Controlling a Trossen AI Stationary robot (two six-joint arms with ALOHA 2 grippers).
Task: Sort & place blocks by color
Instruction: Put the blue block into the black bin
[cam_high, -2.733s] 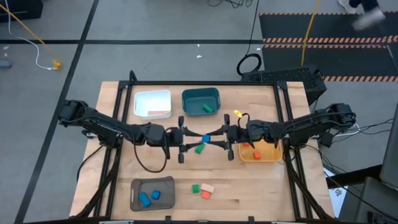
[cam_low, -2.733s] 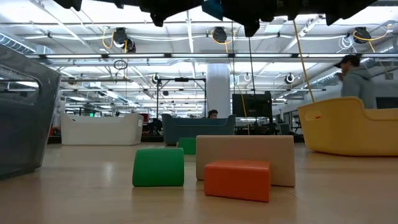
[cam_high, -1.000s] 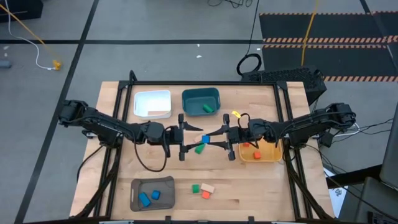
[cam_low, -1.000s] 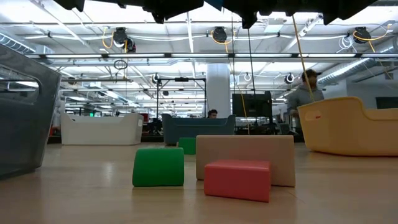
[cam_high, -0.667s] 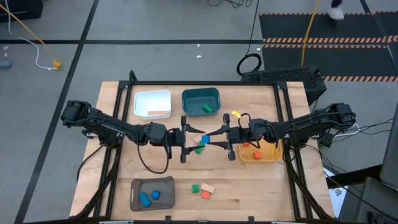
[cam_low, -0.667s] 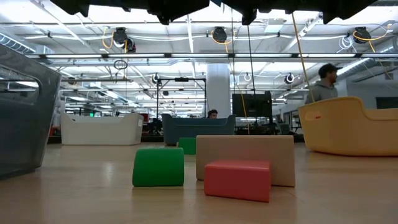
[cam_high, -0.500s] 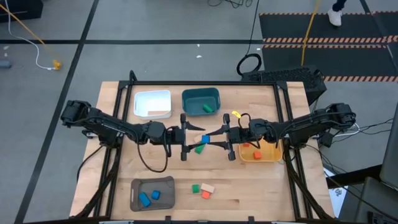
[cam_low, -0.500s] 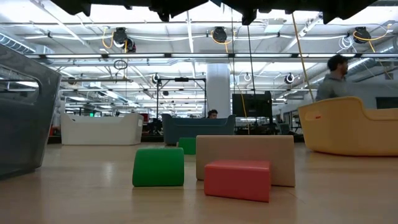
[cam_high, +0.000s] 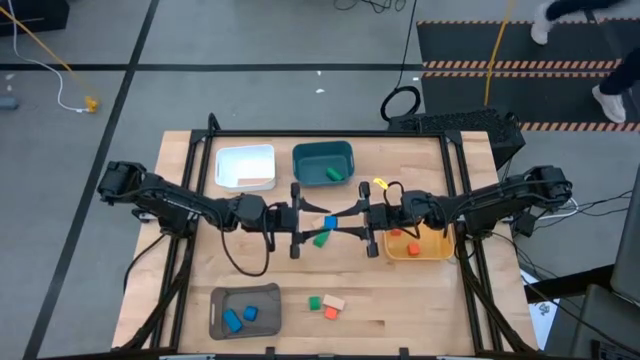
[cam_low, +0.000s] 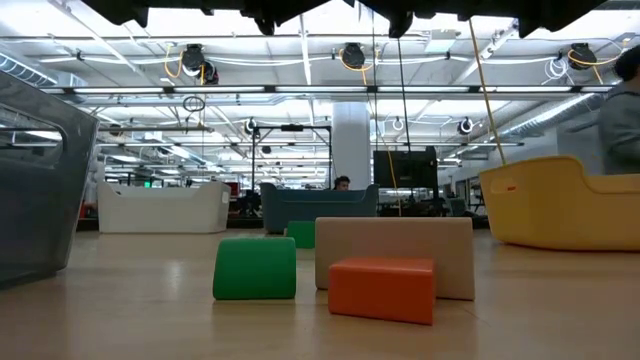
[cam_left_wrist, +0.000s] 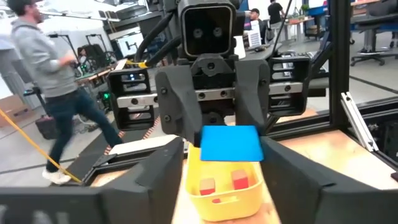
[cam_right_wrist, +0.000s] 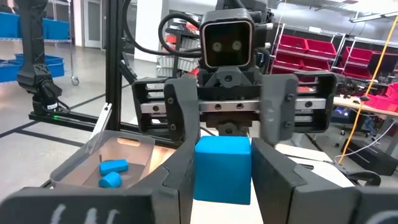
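I have both arms meeting nose to nose over the middle of the table (cam_high: 420, 300), just in front of the teal bin (cam_high: 322, 163). The blue block (cam_high: 329, 222) hangs between them: my right gripper (cam_high: 340, 221) pinches it, and my left gripper (cam_high: 316, 221) has its fingers spread on either side, not yet pressing. A green block (cam_high: 320, 239) lies just below them. The yellow bin (cam_high: 418, 245) sits close under the right arm; the front edge has free room
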